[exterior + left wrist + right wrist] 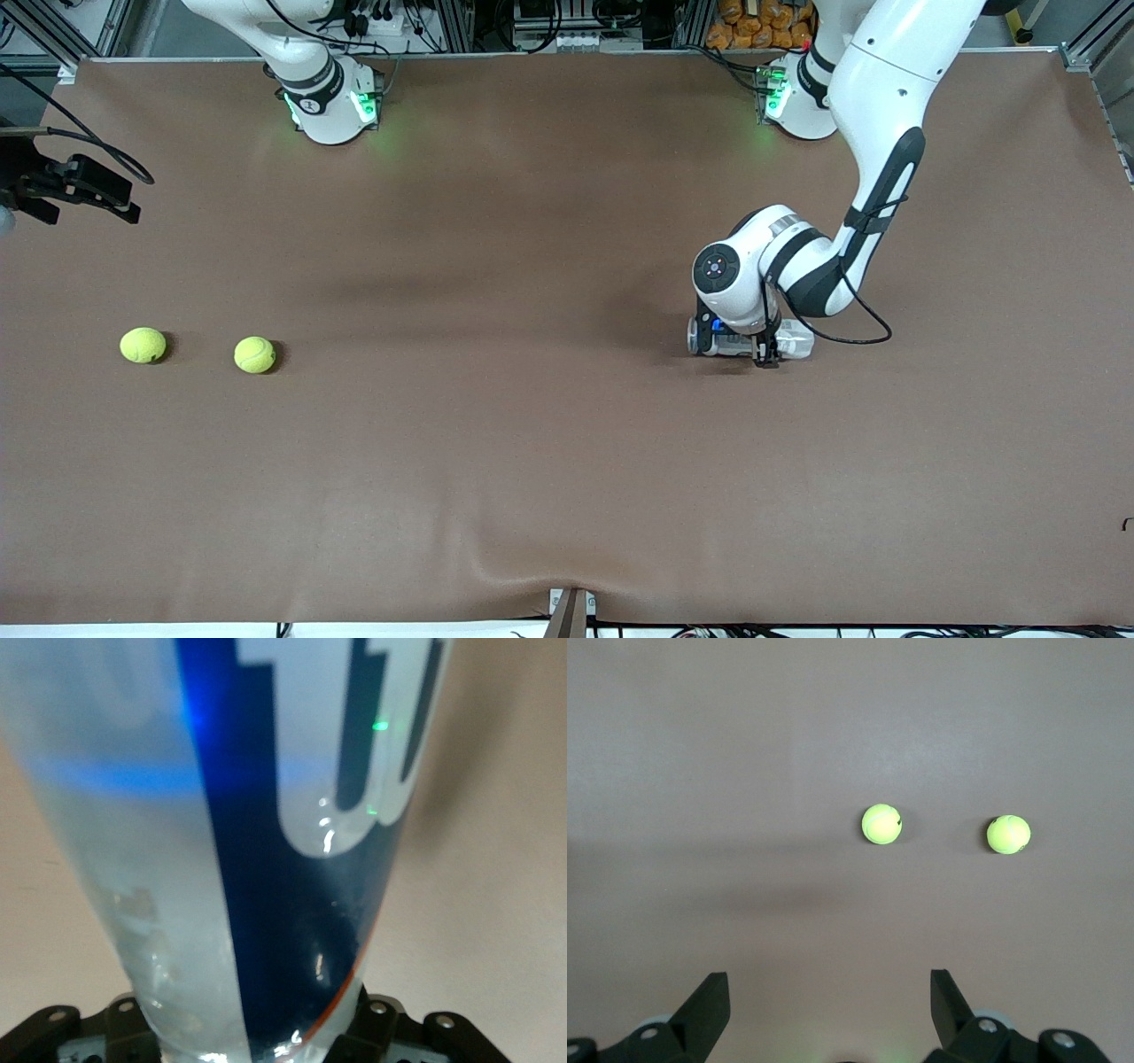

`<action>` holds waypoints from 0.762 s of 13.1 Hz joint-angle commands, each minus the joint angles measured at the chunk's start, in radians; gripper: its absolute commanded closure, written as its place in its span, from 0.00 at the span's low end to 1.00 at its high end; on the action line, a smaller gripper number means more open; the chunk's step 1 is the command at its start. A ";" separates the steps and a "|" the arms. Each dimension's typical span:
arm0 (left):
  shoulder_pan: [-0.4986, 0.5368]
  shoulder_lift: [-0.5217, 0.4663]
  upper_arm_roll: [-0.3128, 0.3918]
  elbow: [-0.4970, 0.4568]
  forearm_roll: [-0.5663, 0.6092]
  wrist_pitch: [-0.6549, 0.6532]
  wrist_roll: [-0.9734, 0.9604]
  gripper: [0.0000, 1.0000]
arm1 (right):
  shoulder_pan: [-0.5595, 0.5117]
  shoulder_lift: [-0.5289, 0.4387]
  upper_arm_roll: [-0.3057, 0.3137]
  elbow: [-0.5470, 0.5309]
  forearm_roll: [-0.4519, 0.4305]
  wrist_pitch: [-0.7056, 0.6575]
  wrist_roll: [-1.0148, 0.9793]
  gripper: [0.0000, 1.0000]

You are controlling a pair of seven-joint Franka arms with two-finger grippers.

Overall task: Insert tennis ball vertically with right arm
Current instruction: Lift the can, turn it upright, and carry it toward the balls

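While the left gripper (pixel 764 347) clamped the clear tube (pixel 751 340) lying at table's three o'clock, the right gripper (pixel 828 1010) hung spread apart above two tennis balls (pixel 255 354) at nine o'clock; the slick tube might slip when raised.

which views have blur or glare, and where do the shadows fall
Left wrist view: the clear tube fills the picture, soft, with small glints. Front view: sharp; each tennis ball throws a short shadow toward the left arm's end. Right wrist view: evenly lit; faint dark bands on the table.

right end effector (pixel 53 190): edge-cropped | clear tube (pixel 749 339): middle partly hidden, label blurred
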 commanded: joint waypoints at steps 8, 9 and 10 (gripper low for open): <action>-0.146 0.018 -0.171 0.322 -0.289 0.010 -0.323 0.30 | -0.023 -0.018 0.014 -0.012 0.016 -0.004 -0.001 0.00; -0.149 0.017 -0.171 0.335 -0.316 0.048 -0.343 0.28 | -0.022 -0.019 0.014 -0.012 0.016 -0.007 -0.001 0.00; -0.150 0.017 -0.173 0.335 -0.335 0.109 -0.375 0.27 | -0.023 -0.018 0.014 -0.012 0.016 -0.007 -0.003 0.00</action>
